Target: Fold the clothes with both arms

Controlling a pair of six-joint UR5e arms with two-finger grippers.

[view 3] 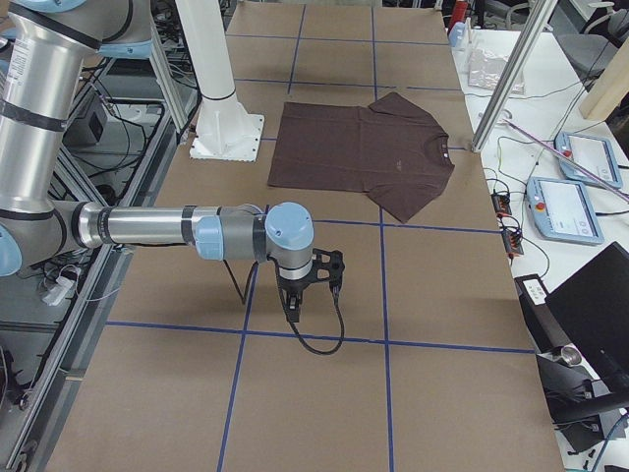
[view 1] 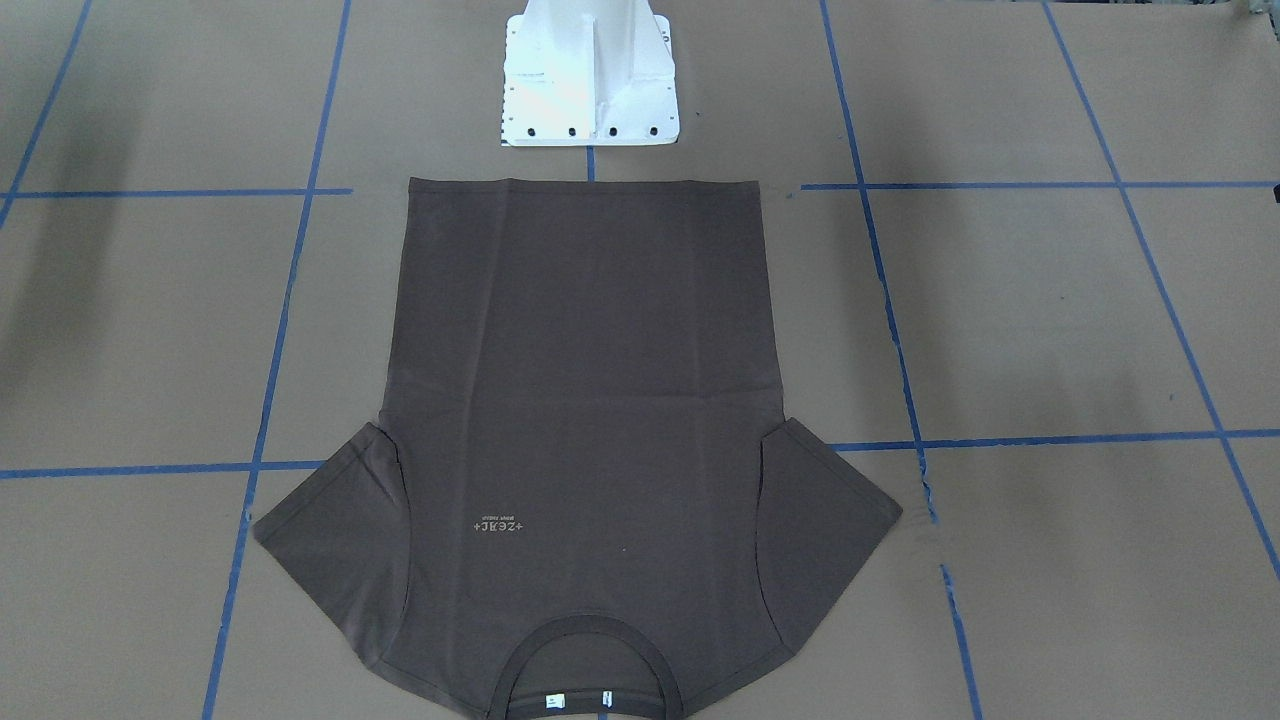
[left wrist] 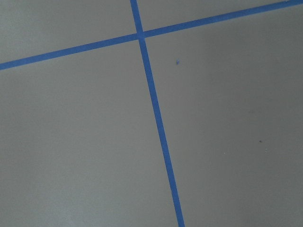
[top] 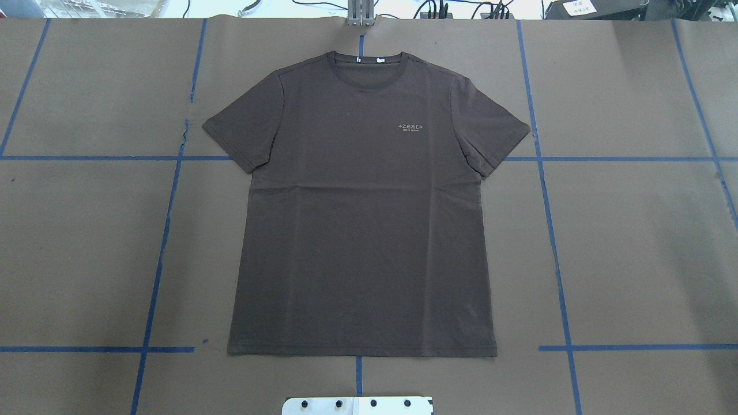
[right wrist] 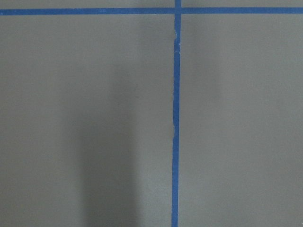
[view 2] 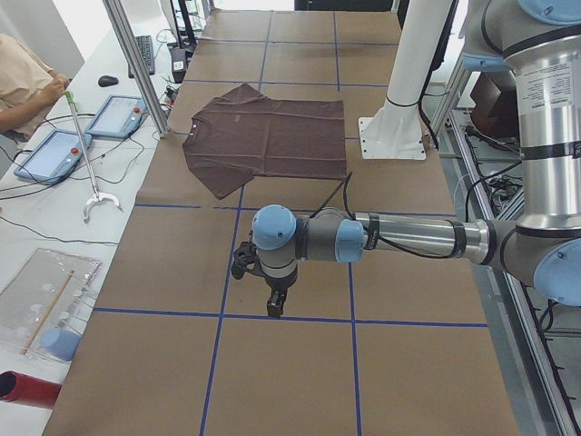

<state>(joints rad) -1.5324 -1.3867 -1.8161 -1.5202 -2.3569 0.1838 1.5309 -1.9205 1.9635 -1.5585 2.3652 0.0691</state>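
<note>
We saw a wide table [top: 634, 259] covered in brown paper and marked into squares by blue tape [top: 549, 230]. The left arm [view 2: 408, 238] reached out level over bare paper near the table's left end, and the right arm [view 3: 147, 226] did the same near the right end, both well apart from the clothing.

A dark brown T-shirt [top: 363, 230] lay flat and face up at the table's centre. Its sleeves were spread and its hem lay just beside the white pedestal base [view 1: 590, 90].

The left gripper [view 2: 273, 311] and the right gripper [view 3: 291, 315] pointed down at the paper. We could not tell whether their fingers were apart or together.

The ribbed collar [top: 369, 57] lay on the side away from the robot. Pale chest lettering [top: 411, 127] and small white neck labels [view 1: 552, 701] showed.
</note>
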